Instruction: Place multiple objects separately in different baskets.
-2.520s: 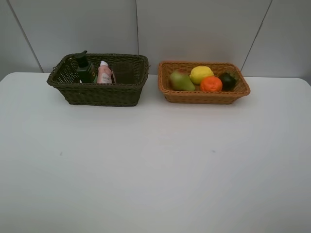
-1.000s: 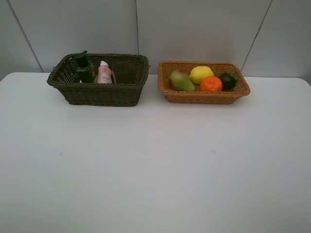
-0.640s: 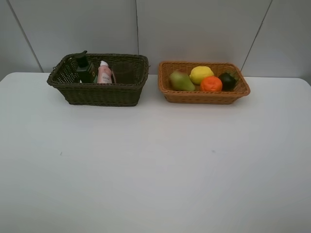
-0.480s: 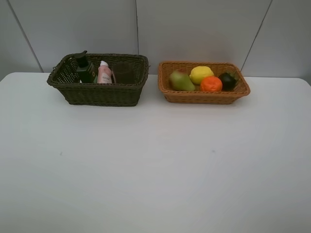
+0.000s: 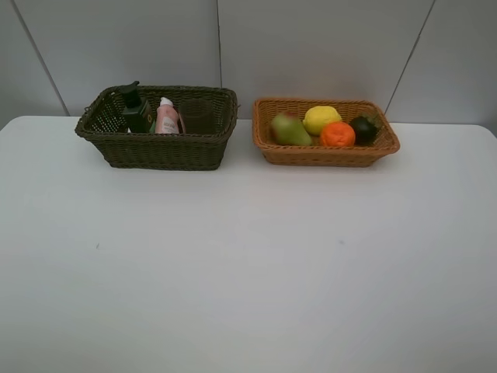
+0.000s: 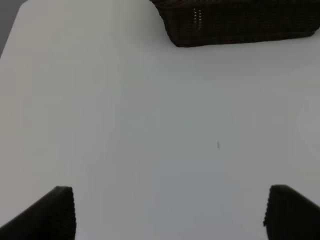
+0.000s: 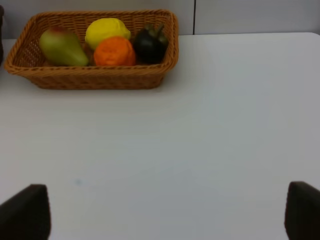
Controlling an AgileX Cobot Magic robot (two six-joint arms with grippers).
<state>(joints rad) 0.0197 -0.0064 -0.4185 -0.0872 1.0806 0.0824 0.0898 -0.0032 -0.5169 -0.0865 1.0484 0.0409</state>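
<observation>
The dark olive-brown basket at the back left holds a dark green bottle, a small pink bottle and a translucent cup. The orange-tan basket at the back right holds a pear, lemon, orange and mangosteen. Neither arm shows in the high view. My left gripper is open above bare table, the dark basket ahead of it. My right gripper is open too, facing the tan basket. The marker is hidden.
A white table stretches in front of both baskets, with two tiny dark specks on it. A grey panelled wall rises right behind the baskets.
</observation>
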